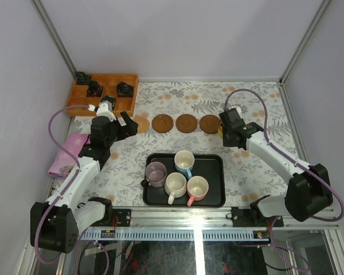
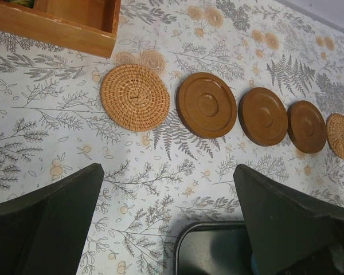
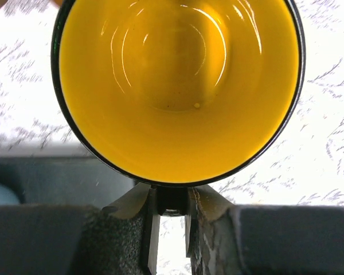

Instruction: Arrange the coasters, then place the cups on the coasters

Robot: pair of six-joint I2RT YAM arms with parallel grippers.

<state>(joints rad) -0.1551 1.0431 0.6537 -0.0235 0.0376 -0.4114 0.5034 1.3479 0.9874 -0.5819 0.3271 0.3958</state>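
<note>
Right pincer (image 3: pixel 171 211) is nearly closed, with the handle of the glossy yellow ceramic cup (image 3: pixel 178 86) nipped between its fingers. I judge a handle grip suits a mug this wide. The cup is at the right end of the row, by the last coaster. I can't tell whether it is over or beside it, or touching the counter (image 1: pixel 258 97).

Five round brown coasters (image 2: pixel 206 105), three wooden between two woven, lie in a line, apart. Arranging looks done.

Left pincer (image 2: pixel 169 229) gapes wide, holding nothing, near the left woven coaster.

Four small handled mugs (image 1: pixel 175 183) wait in the black rectangular tray (image 1: pixel 215 160).
</note>
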